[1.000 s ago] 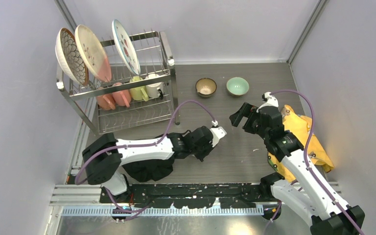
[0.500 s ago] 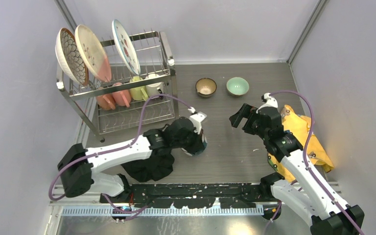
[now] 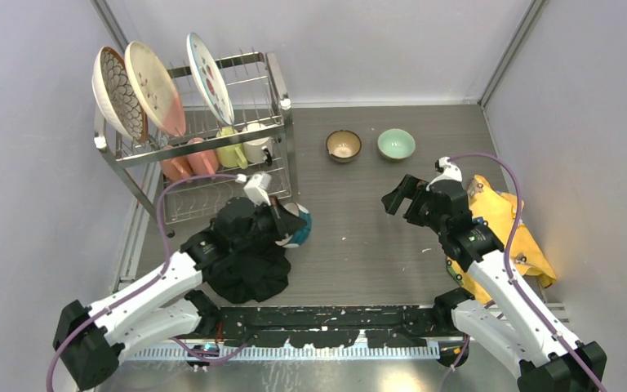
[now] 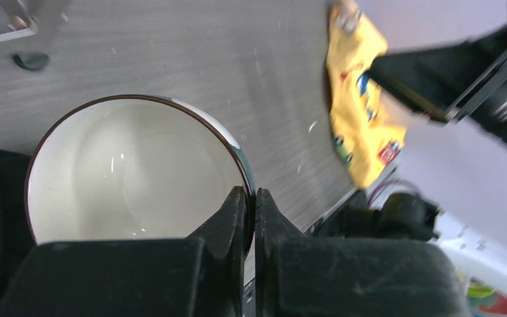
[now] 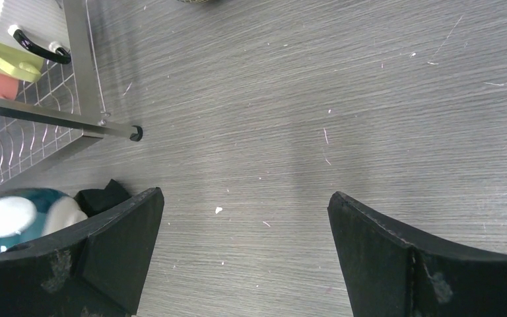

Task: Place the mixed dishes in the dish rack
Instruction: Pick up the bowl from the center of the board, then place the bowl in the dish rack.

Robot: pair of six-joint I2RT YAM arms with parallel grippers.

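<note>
My left gripper is shut on the rim of a blue bowl with a white inside, held just off the dish rack's front right corner. One finger is inside the rim and one outside, at the left gripper. Three plates stand on the rack's top tier. Pink, yellow and white mugs lie on the lower tier. A brown bowl and a mint-green bowl sit on the table behind. My right gripper hangs open and empty over the table.
A black cloth lies under my left arm near the front edge. A yellow cloth lies under my right arm by the right wall. The rack's leg and foot show in the right wrist view, with the blue bowl below them.
My left arm has swung left and back from the table's middle, carrying the blue bowl to the rack's front right corner. The right arm has barely moved.
</note>
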